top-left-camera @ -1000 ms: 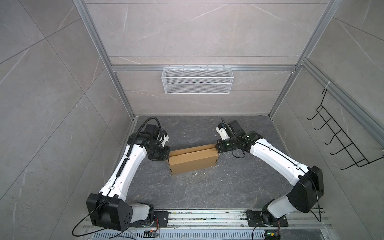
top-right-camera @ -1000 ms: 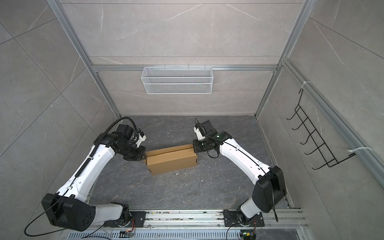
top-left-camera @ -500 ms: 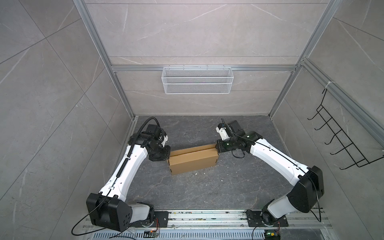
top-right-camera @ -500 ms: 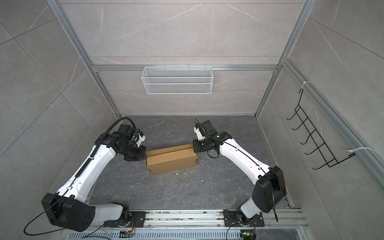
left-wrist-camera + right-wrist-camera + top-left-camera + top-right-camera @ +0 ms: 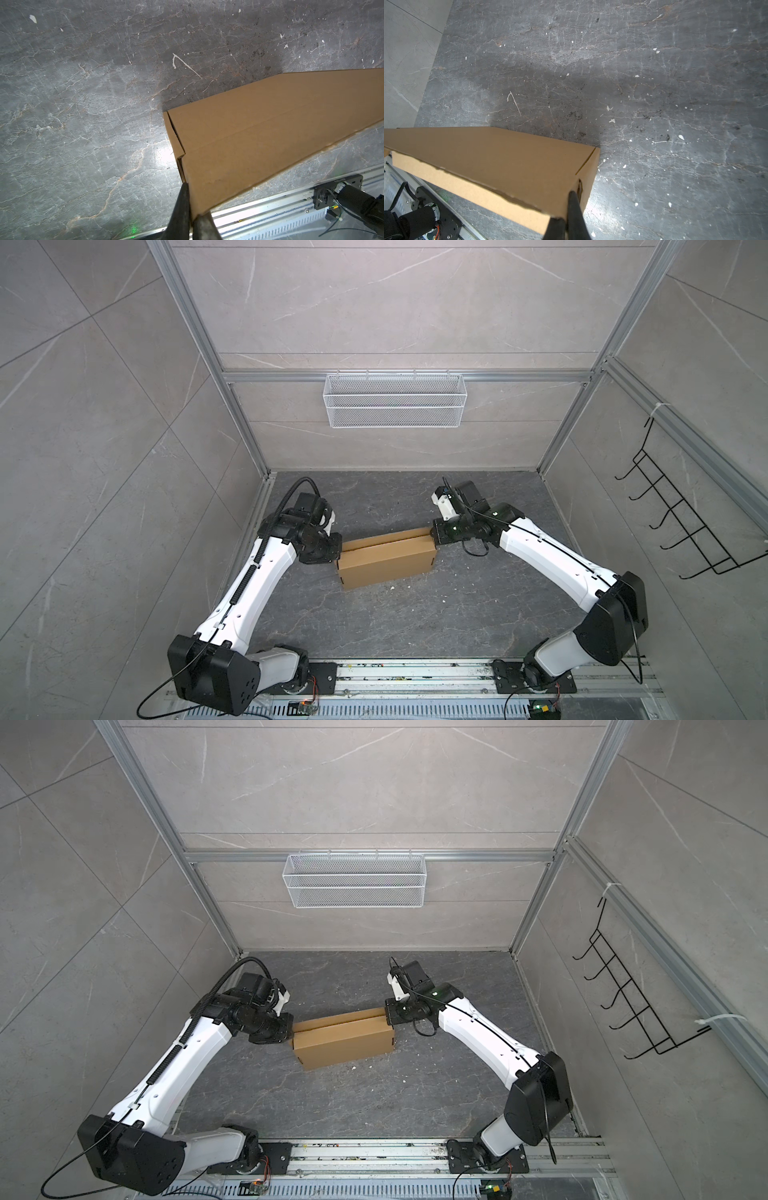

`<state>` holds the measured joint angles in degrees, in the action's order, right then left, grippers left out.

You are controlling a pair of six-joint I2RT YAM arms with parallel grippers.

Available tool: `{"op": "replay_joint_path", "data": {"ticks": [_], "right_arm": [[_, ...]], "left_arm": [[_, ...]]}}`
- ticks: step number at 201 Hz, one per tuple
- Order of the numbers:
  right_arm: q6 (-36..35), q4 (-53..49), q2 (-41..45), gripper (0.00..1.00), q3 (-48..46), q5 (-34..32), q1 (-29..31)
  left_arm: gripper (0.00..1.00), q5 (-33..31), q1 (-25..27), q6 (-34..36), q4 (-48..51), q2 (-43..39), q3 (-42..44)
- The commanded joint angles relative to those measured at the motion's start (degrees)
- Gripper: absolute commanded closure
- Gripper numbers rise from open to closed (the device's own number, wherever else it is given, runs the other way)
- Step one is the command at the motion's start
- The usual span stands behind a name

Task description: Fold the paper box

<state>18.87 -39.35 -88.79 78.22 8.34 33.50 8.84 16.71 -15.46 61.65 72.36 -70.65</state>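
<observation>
The paper box (image 5: 386, 562) (image 5: 343, 1042) is plain brown cardboard, folded into a shallow long box on the dark stone floor, its lid panel standing slightly raised along the far edge. My left gripper (image 5: 336, 558) (image 5: 291, 1038) is at the box's left end. In the left wrist view the left gripper (image 5: 192, 200) is shut on a corner of the cardboard panel (image 5: 270, 128). My right gripper (image 5: 432, 537) (image 5: 386, 1019) is at the far right corner. In the right wrist view the right gripper (image 5: 563, 205) is shut on the cardboard's (image 5: 500, 158) corner edge, one finger (image 5: 574, 212) lying along the end wall.
A white wire basket (image 5: 395, 406) hangs on the back wall and a black hook rack (image 5: 681, 526) on the right wall. The arms' mounting rail (image 5: 415, 672) runs along the front edge. Small white crumbs (image 5: 612, 121) dot the floor.
</observation>
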Motion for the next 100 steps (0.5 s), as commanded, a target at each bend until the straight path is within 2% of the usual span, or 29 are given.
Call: {"op": "replay_joint_path", "data": {"ticks": [1,41,100], "right_arm": [[1.96,-2.48,-0.51,1.00,-1.70,0.24,0.48],[2.13,-2.39,-0.59,1.00,-1.75,0.10,0.60],[2.31,-2.20,-0.53,1.00,-2.19,-0.02,0.77]], "left_arm": [[0.94,-0.42,1.02,-3.19,-0.63,-1.11,1.93],[0.94,-1.47,2.16,-6.09,-2.68,-2.40,3.95],[0.94,-2.82,3.51,-6.17,-3.45,-3.38,5.60]]}}
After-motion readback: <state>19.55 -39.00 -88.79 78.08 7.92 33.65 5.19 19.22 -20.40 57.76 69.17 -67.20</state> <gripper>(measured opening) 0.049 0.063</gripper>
